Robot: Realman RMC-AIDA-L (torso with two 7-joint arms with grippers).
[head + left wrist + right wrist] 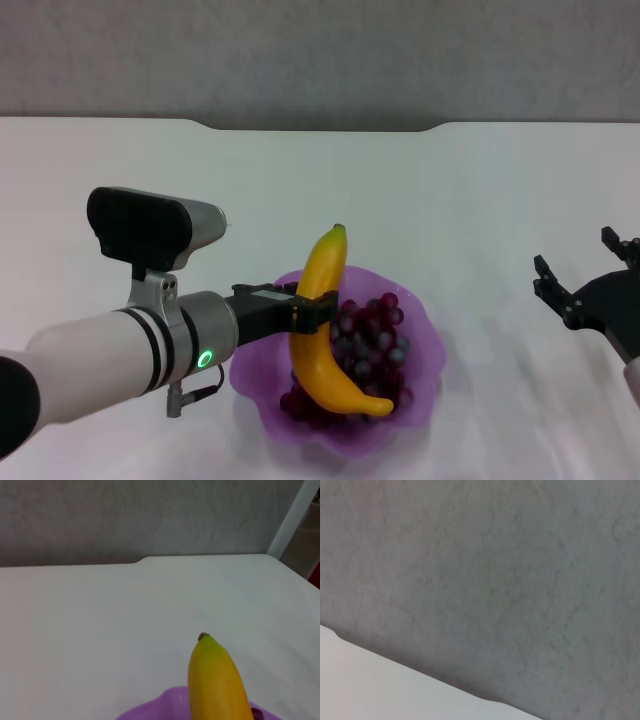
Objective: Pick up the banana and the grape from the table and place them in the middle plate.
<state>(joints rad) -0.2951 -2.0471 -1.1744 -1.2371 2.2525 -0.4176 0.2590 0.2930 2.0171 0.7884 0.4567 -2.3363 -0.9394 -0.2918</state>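
The yellow banana (325, 325) is over the purple scalloped plate (425, 375), its lower end hanging over the dark red grapes (372, 335) in the plate and its green tip pointing up and away. My left gripper (312, 310) is shut on the banana's middle from the left. The left wrist view shows the banana's tip (216, 677) above the plate's rim (160, 707). My right gripper (585, 280) is open and empty, above the table (480, 200) at the right edge.
The white table runs to a notched far edge with a grey wall behind. The right wrist view shows only the wall and the table's far edge (380, 680).
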